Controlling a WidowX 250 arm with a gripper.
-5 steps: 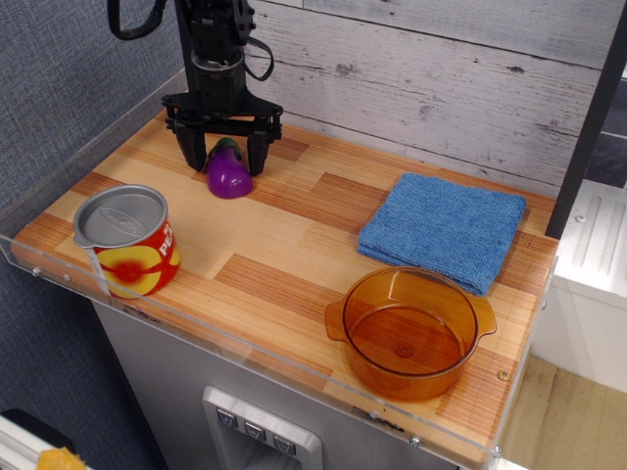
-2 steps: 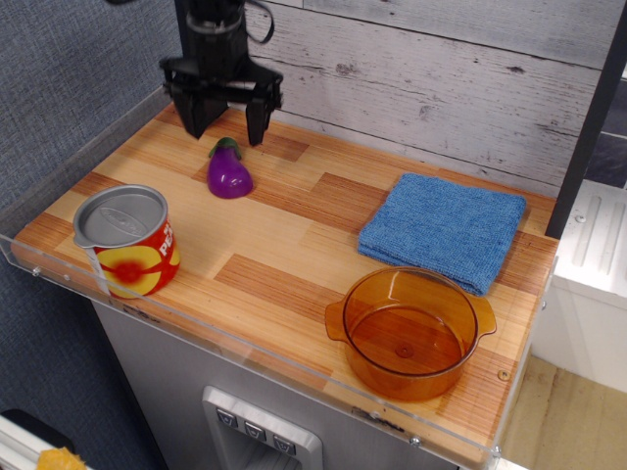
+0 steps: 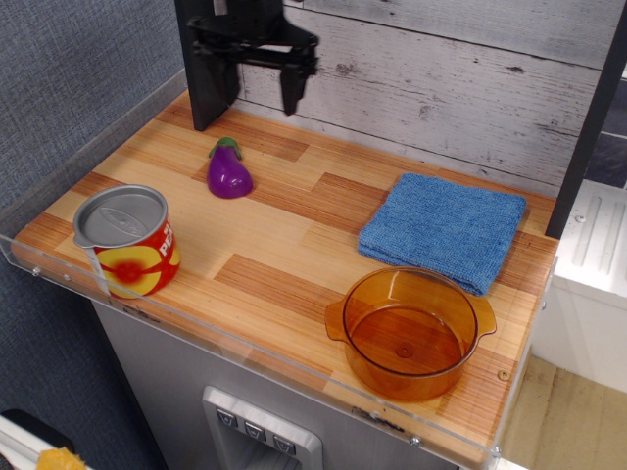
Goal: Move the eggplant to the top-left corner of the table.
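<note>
Tool [image 3: 257, 80] raised above far-left part of bench [image 3: 294, 245], black fingers spread wide and pointing down, nothing between them — left finger partly lost against a dark upright post, right finger [image 3: 291, 86] plain against the grey plank wall. Eggplant [image 3: 228, 171] below and slightly left of tool, lying on the wood well apart from the fingers, green stem cap turned toward the back wall, purple body toward the front. Red can [image 3: 127, 240] with silver lid farther forward and left of tool, upright near the front-left edge, near the eggplant but not touching it. Blue folded cloth [image 3: 444, 228] to the right of tool, flat on the wood, close to the back edge. Amber glass pot [image 3: 409, 331] forward and right of tool, just in front of the cloth, mouth up, no lid. Clear acrylic rim running along bench edges — left side and front most plainly seen.
</note>
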